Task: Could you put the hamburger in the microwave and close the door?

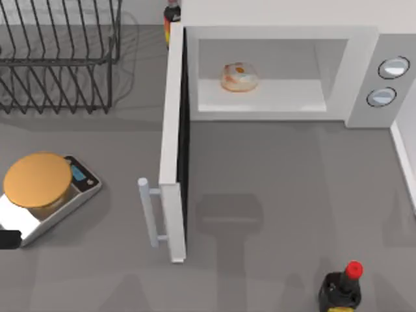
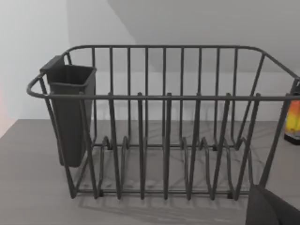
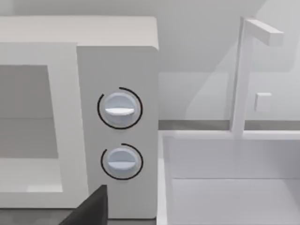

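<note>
Top view: the hamburger already sits inside the microwave, and the door stands wide open, handle outward. Closing it well would mean pushing from the handle side in a smooth arc. The scale with its orange disc and a bottle lie nearby, off that arc.

Left wrist view: a wire dish rack; I cannot tell how the left gripper stands.

Right wrist view: two knobs; a sink beside; right gripper likewise unreadable.

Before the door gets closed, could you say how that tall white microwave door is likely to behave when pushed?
The tall white microwave door probably swings stiffly about its hinged edge, being one flat rigid panel. Standing wide open, it likely needs a long sweeping push. Its pale bar handle offers purchase.
</note>
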